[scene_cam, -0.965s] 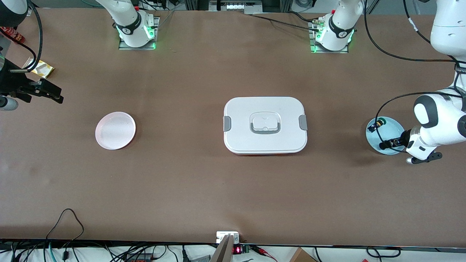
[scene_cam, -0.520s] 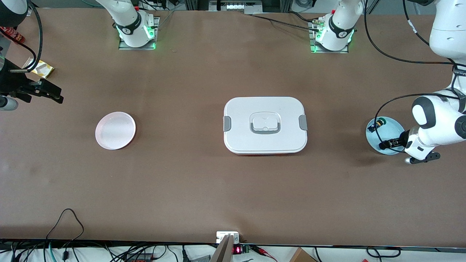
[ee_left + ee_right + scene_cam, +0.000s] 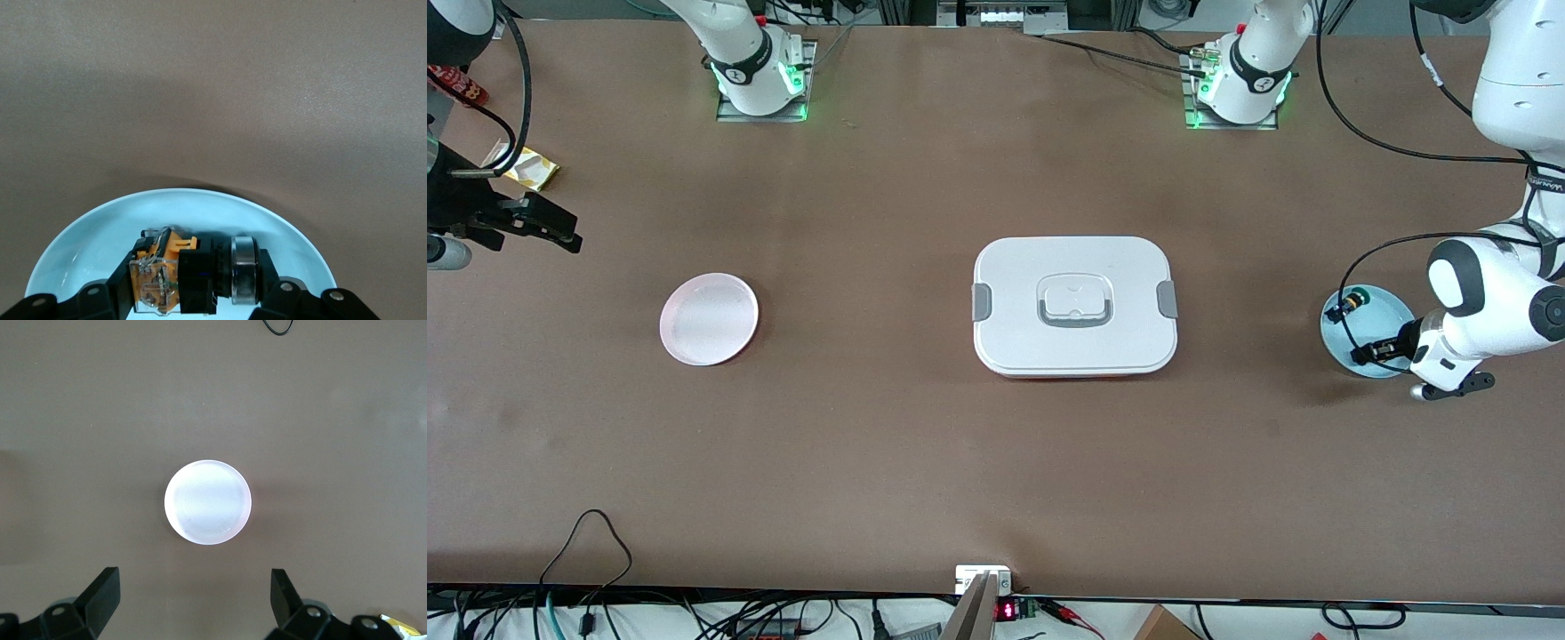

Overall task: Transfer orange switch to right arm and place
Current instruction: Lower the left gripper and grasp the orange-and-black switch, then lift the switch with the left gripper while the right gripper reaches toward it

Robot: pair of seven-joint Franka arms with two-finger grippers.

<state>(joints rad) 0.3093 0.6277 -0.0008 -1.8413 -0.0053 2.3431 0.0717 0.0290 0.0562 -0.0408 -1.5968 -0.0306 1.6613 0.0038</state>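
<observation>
left fingers [image 3: 1371, 353] clamp orange switch [image 3: 175, 279] on blue plate [image 3: 1387, 311], frame right | right fingers [image 3: 195, 595] spread wide, empty, above pink plate [image 3: 207, 501]

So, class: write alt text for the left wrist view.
The left pincer closes around the orange switch lying on a pale blue plate, which sits on a brown table.

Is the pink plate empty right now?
Yes, the right wrist view shows the pink plate bare, with nothing lying on it.
</observation>
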